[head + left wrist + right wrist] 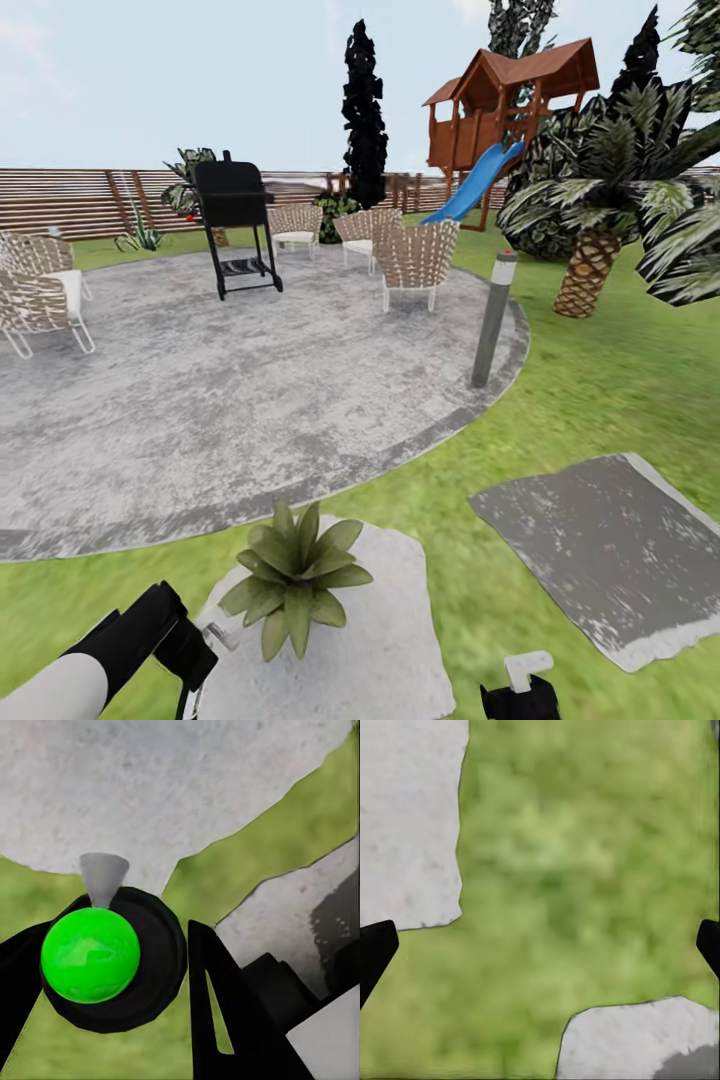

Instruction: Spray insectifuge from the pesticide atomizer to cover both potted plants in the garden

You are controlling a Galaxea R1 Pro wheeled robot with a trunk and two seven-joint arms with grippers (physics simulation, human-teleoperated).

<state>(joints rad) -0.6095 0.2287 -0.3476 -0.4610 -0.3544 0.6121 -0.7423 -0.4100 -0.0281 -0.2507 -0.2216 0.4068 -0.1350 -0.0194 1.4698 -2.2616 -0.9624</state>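
With the left gripper (187, 655) clamped around the pesticide atomizer (101, 960) just beside the potted plant (295, 578) on its stepping stone (400, 620), and the right gripper (540, 945) spread empty over lawn, aim the nozzle (103, 874) at the rosette and sweep across every leaf.

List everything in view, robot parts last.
plant: one, green, on near stone
stones: two in head view, grey, in lawn
patio: one, grey, round, ahead
grill: one, black, on patio
chairs: several, wicker, around patio
post: one, grey, patio's right edge
palm: one, right of patio
playhouse: one, brown, blue slide, far back
fence: brown, far back
atomizer: one, dark and green, in left claw
left claw: black, shut on atomizer
right claw: black, open, over lawn
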